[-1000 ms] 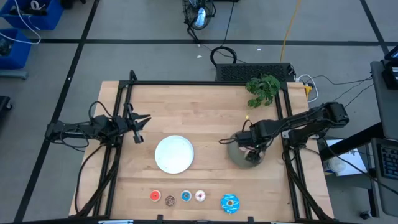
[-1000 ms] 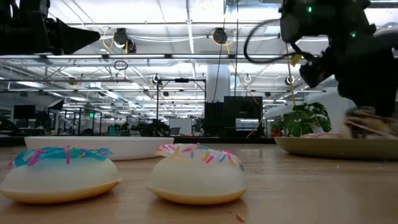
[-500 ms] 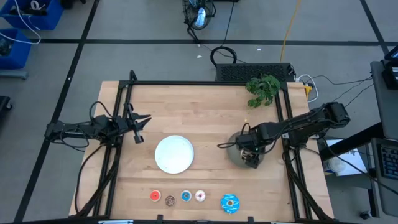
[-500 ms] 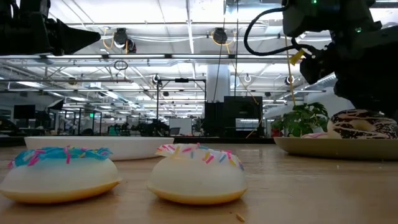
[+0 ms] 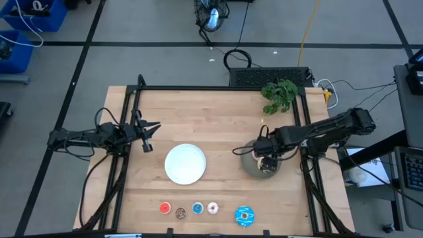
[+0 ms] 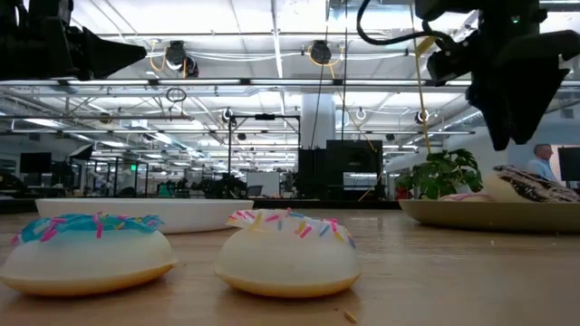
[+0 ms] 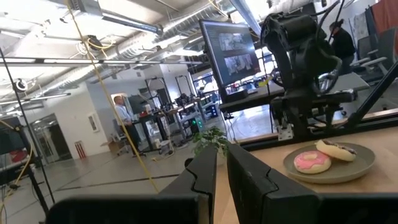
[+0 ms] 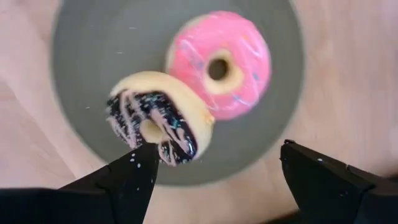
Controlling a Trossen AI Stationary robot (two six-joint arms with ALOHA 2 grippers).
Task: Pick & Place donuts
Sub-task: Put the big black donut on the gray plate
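Observation:
My right gripper [image 8: 217, 180] hangs open above the grey plate [image 8: 81, 56] at the table's right, and shows in the high view as my right gripper [image 5: 266, 156]. On that plate lie the pink donut [image 8: 221, 62] and the chocolate sprinkled donut [image 8: 158, 121], which is tilted with one edge propped on the pink one. Along the near edge sit the red [image 5: 164, 208], brown [image 5: 180, 212], tiny blue [image 5: 197, 209] and white-pink [image 5: 213, 209] donuts and the blue sprinkled donut [image 5: 244, 215]. My left gripper [image 7: 221, 177] waits shut at the table's left.
A white plate [image 5: 185, 164] lies in the middle of the table. A potted plant [image 5: 279, 94] stands at the far right corner. Black frame rails [image 5: 129, 125] run along the left and right sides. In the low view the right gripper [image 6: 517, 113] stands above the grey plate [image 6: 489, 214].
My right gripper carried the chocolate sprinkled donut down onto the grey plate, let go of it, and has risen clear while drawing a little toward the far edge. The donut now lies tilted beside the pink one.

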